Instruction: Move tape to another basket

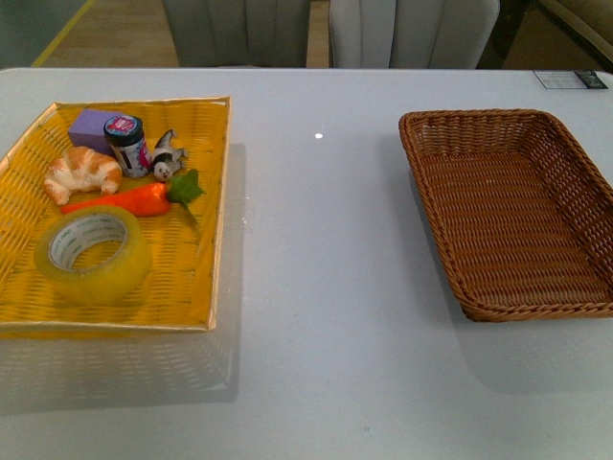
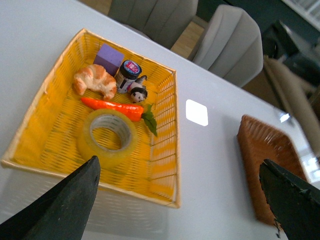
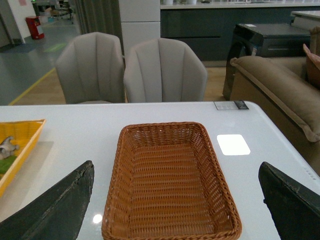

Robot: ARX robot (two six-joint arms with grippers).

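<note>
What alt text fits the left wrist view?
A yellow tape roll lies flat in a yellow basket with a carrot, croissant, jar, purple block and figurine. The open left gripper hovers above; a brown wicker basket sits apart.

Legible text: none | tape (image 1: 94, 255): greenish print rings the white inner core, characters too small to make out | jar (image 1: 126, 144): pink-and-blue label on lid, wording blurred | card (image 1: 572, 80) at far right corner of table (image 1: 316, 287): dark markings, unreadable from front and right wrist views
</note>
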